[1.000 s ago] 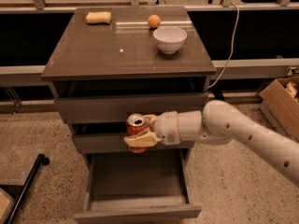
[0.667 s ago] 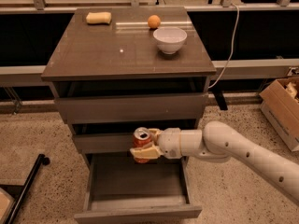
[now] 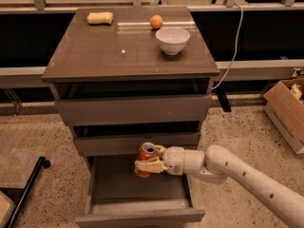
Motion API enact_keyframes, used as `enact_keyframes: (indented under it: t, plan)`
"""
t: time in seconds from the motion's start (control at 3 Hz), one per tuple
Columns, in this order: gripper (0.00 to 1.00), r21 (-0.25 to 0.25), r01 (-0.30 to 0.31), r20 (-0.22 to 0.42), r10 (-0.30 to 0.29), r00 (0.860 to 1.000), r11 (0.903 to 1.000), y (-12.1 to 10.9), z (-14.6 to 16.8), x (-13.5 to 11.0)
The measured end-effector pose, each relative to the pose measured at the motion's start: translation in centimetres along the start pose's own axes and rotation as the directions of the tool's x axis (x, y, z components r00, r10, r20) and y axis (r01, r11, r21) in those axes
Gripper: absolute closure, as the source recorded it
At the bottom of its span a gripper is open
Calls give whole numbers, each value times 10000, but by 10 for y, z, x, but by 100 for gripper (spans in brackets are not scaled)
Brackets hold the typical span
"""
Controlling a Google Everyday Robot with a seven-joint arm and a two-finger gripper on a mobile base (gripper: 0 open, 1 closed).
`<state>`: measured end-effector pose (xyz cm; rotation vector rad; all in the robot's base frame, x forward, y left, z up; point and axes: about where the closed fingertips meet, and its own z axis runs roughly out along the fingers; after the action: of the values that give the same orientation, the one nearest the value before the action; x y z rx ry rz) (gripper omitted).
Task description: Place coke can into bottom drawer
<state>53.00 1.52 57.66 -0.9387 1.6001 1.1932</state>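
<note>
The coke can (image 3: pixel 146 156), red with a silver top, is held in my gripper (image 3: pixel 150 160), whose fingers are shut on it. The white arm reaches in from the lower right. The can hangs tilted a little, over the back part of the open bottom drawer (image 3: pixel 137 194), just below the front panel of the middle drawer (image 3: pixel 135 143). The bottom drawer is pulled out and its grey tray shows nothing inside.
On the cabinet top (image 3: pixel 109 51) stand a white bowl (image 3: pixel 172 40), an orange (image 3: pixel 156 21) and a yellow sponge (image 3: pixel 100 18). A cardboard box (image 3: pixel 287 113) sits on the floor at right. A black pole (image 3: pixel 23 194) lies at lower left. A white cable (image 3: pixel 232 51) hangs behind.
My gripper has carried the can downward and a little right, from in front of the middle drawer to over the open bottom drawer.
</note>
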Motion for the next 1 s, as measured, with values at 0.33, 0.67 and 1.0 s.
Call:
enact_keyframes:
  t: [0.33,0.67,1.0]
  plan:
    - [100,273,578,-438,-566,9974,9980,-2,9,19]
    - [100,399,1395,-736,-1363,9879,9894,-14,15,51]
    - [100,156,2253,-987,-2227,9699,9742,-36,22,89]
